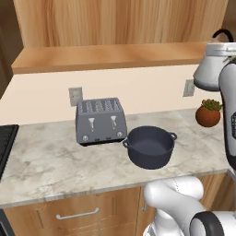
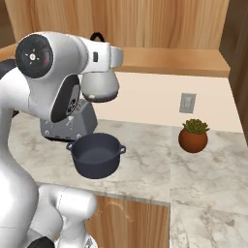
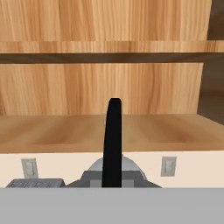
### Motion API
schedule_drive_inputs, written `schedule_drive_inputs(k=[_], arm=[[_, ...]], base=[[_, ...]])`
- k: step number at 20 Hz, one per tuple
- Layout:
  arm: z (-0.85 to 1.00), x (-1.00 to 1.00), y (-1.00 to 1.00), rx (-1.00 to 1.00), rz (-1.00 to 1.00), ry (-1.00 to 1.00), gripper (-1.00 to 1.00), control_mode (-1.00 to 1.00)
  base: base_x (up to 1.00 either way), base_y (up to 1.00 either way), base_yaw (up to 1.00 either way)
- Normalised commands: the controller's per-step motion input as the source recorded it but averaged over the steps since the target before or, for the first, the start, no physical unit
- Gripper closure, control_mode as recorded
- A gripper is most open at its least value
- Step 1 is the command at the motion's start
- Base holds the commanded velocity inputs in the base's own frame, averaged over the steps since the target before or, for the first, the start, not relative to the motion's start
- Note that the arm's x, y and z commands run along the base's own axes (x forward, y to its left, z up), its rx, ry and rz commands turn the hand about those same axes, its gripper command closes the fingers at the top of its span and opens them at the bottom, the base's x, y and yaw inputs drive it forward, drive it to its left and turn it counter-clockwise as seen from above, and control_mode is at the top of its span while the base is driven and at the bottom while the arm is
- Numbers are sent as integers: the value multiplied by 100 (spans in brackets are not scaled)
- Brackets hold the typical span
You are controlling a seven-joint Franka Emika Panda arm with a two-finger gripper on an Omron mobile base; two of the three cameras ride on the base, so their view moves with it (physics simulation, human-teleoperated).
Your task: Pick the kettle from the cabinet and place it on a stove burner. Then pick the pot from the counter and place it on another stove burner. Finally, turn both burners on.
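The jaws are closed on the kettle's [image 1: 213, 71] black arched handle [image 3: 113, 140], so the kettle hangs in the air under them, clear of the cabinet shelf [image 3: 109, 129]. The cooktop [image 1: 7, 145] lies toward nine o'clock in the left base view, well apart across the desk [image 1: 41, 163], probably past the toaster [image 1: 101, 120] and pot [image 1: 150, 147].

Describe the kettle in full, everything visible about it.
The kettle is small, silver-grey and metallic-looking, with a rounded cone body and a thin black arched handle. It hangs upright in the air, clear of the counter, in front of the cabinet shelf. The gripper is shut on its handle.
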Motion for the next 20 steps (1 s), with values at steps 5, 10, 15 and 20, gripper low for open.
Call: schedule_drive_inputs(k=[5,10,15,20], arm=[[-11,-56,1,0,0,0,100,-100],[-18,-43,4,0,0,0,100,-100],[-21,-37,4,0,0,0,100,-100],[-12,-12,15,0,0,0,100,-100]], base=[[0,0,0],[0,0,0],[0,0,0],[0,0,0]])
